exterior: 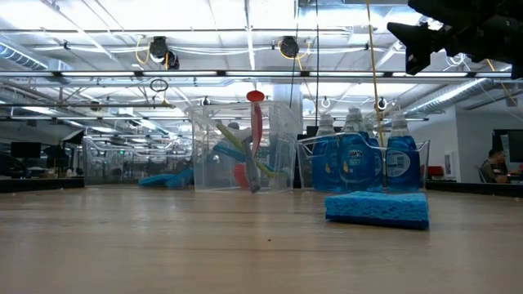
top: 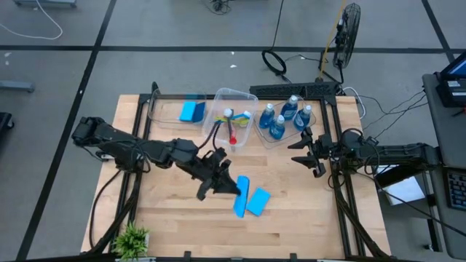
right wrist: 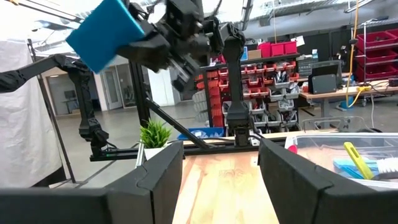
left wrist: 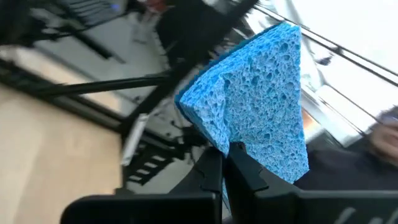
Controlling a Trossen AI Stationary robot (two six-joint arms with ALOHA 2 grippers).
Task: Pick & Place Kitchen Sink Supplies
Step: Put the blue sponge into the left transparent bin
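Three clear tubs: the left tub [top: 166, 109] holds two sponges [top: 191, 111], the middle tub [top: 231, 125] brushes [top: 231, 131], the right tub [top: 282, 135] four bottles [top: 285, 116]. The left gripper [top: 234, 188] pinches another sponge [left wrist: 258, 127] tightly; the right gripper [top: 306, 154] stands open, empty.

There are 4 bottles of blue liquid [top: 285, 116], all standing together in 1 clear tub [top: 256, 135]. There are 3 clear tubs in total. I count 4 blue sponges for sure: 2 in the left tub [top: 191, 111], 1 lying on the table [top: 258, 201], and 1 held up by the left gripper [top: 227, 184]. Brushes [top: 231, 125] stand in the middle tub [top: 218, 98], but their exact number I cannot tell. There is 1 small green plant [top: 132, 239]
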